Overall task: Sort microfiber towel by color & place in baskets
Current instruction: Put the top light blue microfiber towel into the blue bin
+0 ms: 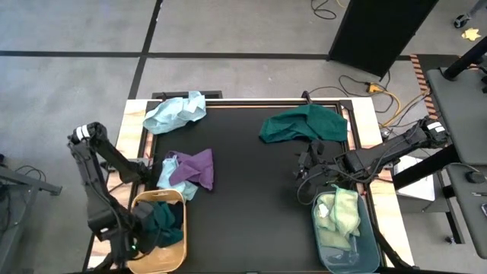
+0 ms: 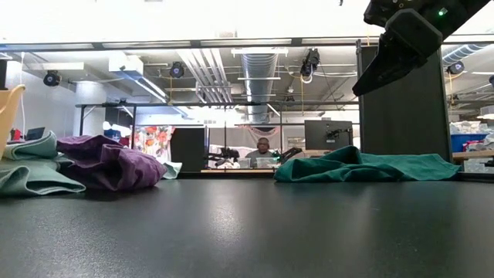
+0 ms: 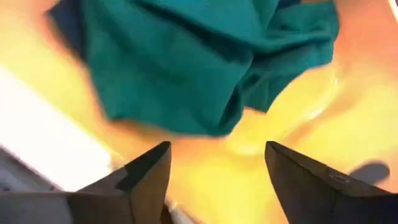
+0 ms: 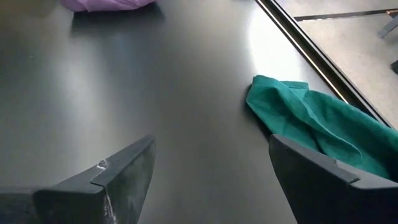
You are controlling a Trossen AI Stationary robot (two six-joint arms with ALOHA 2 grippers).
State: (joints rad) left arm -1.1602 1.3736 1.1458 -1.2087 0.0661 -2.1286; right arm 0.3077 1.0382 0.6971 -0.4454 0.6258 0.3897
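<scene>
My left gripper [image 1: 144, 236] [image 3: 217, 149] hangs open over the orange-yellow basket [image 1: 160, 196], just above a dark green towel [image 1: 166, 224] [image 3: 199, 62] that lies in it. My right gripper [image 1: 306, 171] [image 4: 211, 140] is open above the bare table, near the far end of the grey-blue basket [image 1: 371, 236], which holds pale yellow-green towels [image 1: 338, 213]. Another dark green towel [image 1: 303, 125] [image 4: 323, 124] lies crumpled on the table beyond it. A purple towel [image 1: 196, 167] [image 2: 108, 162] rests on a light blue one [image 1: 166, 176]. Another light blue towel [image 1: 175, 113] lies at the far left corner.
The black mat's middle [image 1: 251, 198] is bare between the two baskets. In the low view my right gripper [image 2: 401, 46] hangs high over the table. Cables [image 1: 380, 91] lie on the floor beyond the far right corner. A person [image 2: 264, 150] sits far back in the room.
</scene>
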